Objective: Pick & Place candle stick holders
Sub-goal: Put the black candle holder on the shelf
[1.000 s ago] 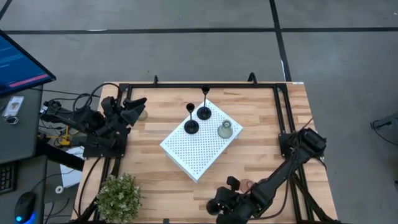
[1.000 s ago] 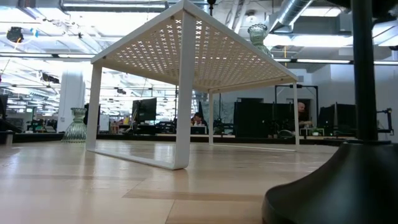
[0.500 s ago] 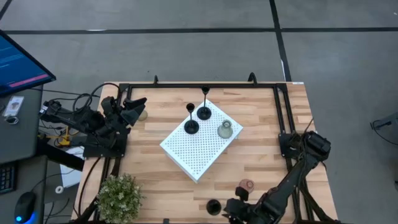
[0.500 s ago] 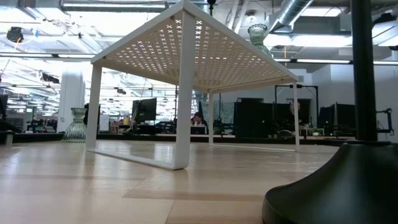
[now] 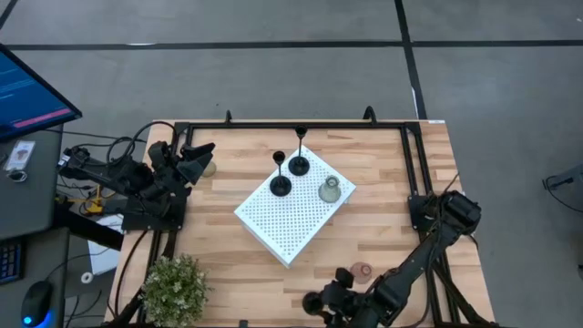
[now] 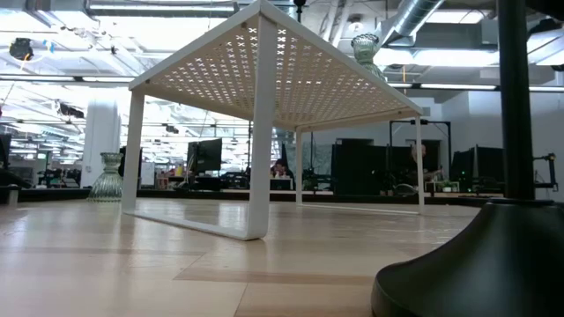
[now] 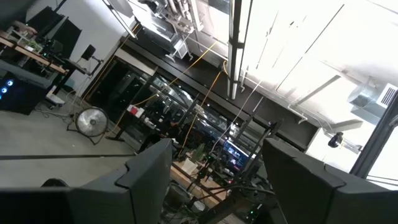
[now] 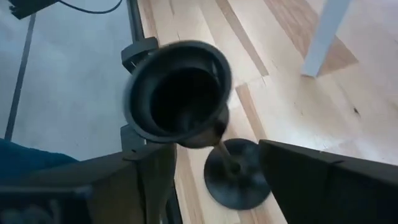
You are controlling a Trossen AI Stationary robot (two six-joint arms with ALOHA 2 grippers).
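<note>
A black candle stick holder [image 5: 312,303] stands upright on its round base near the table's near edge; it fills the right of the low view [image 6: 493,255]. My right gripper [image 5: 332,294] is open just to its right. In the right wrist view its fingers stand on either side of the holder's stem [image 8: 225,158], with the gripper [image 8: 212,149] touching nothing I can see. A pink holder [image 5: 363,270] stands just behind it. Two black holders [image 5: 281,185] and a pale green one [image 5: 330,189] stand on the white perforated board [image 5: 287,223]. My left gripper [image 5: 196,159] is open at the left edge.
Another pale green holder [image 5: 209,168] stands on the table by my left gripper and shows in the low view [image 6: 107,179]. A bushy green plant [image 5: 173,287] stands at the near left corner. Bare wood lies between the board and the near edge.
My right gripper drew back from the black holder toward the table's right and near edge, then came back toward it. The black holder has stood still on the table.
</note>
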